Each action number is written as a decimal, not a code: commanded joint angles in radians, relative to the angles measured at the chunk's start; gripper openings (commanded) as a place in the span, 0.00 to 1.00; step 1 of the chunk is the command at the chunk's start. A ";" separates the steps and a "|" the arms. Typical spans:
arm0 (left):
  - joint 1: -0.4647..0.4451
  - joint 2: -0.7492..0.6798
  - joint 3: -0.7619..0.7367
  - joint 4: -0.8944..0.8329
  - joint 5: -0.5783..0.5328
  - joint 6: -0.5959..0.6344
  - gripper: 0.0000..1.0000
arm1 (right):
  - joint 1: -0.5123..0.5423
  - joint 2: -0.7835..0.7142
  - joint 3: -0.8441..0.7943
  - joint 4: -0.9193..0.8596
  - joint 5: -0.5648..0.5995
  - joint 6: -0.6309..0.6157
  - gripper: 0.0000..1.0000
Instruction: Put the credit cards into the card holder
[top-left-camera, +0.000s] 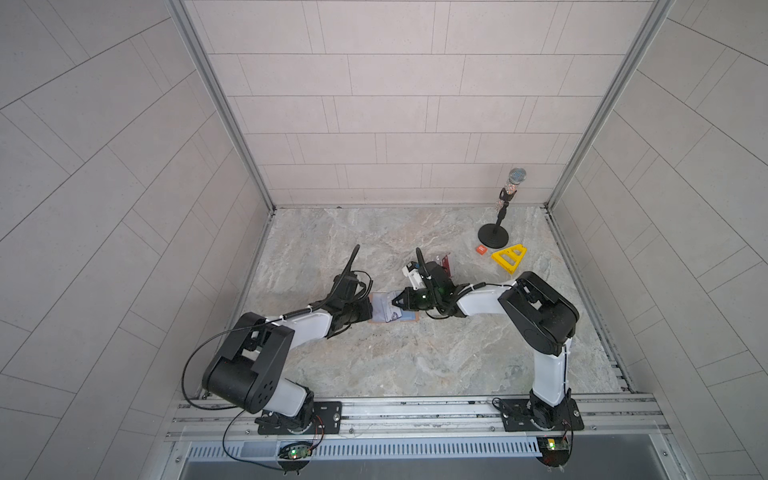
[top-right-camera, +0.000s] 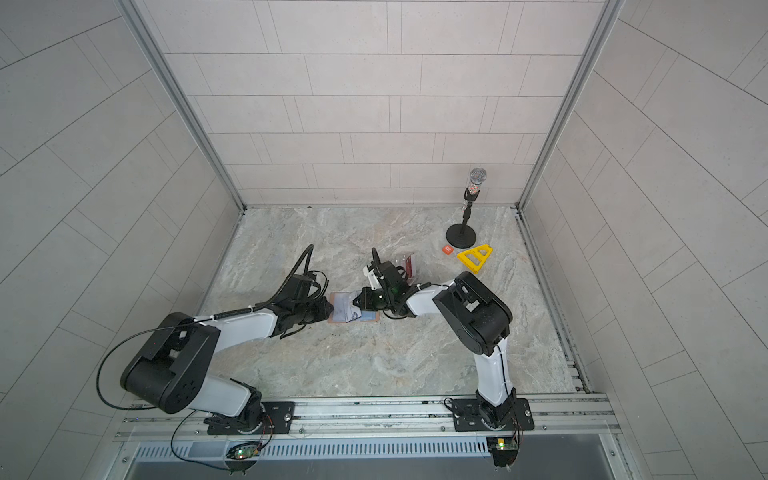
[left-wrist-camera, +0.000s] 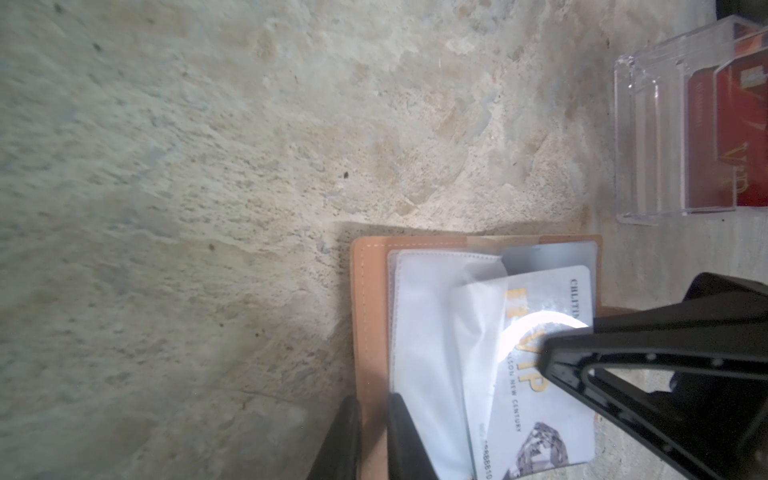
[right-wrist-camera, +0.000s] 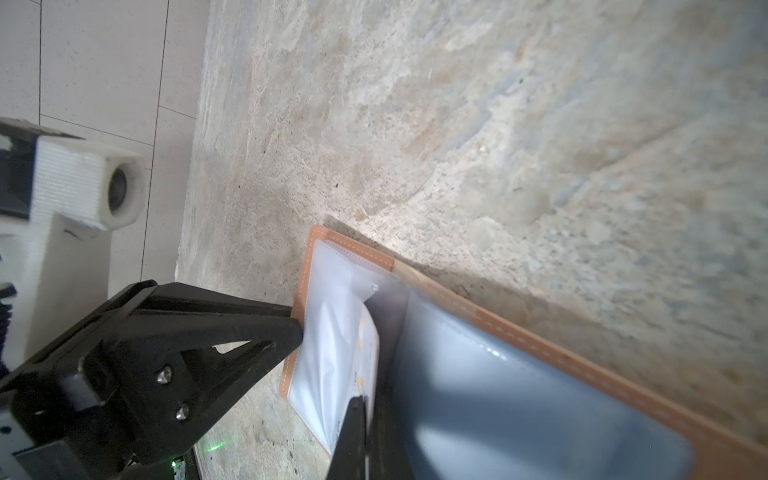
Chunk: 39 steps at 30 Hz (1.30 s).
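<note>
The right gripper (right-wrist-camera: 368, 405) clamps the whitish card (left-wrist-camera: 540, 415); the left gripper (left-wrist-camera: 372, 419) pinches the card holder (left-wrist-camera: 370, 311). Slide it flat, straight ahead into the sleeve (left-wrist-camera: 428, 332).

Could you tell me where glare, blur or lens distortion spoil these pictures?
Left wrist view: a white glare patch washes out print on the whitish card. Right wrist view: the nearest plastic sleeve of the card holder is out of focus. In both top views the tiled walls splay outward, a wide-angle effect.
</note>
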 joint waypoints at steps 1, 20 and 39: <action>-0.013 0.017 -0.037 -0.153 -0.011 -0.004 0.19 | 0.002 0.027 -0.053 -0.157 0.053 -0.017 0.00; -0.013 0.006 -0.040 -0.157 -0.013 -0.009 0.19 | -0.018 0.024 -0.121 -0.024 0.045 0.082 0.00; -0.013 0.008 -0.039 -0.156 0.002 -0.005 0.19 | -0.035 0.066 -0.143 0.171 0.035 0.213 0.00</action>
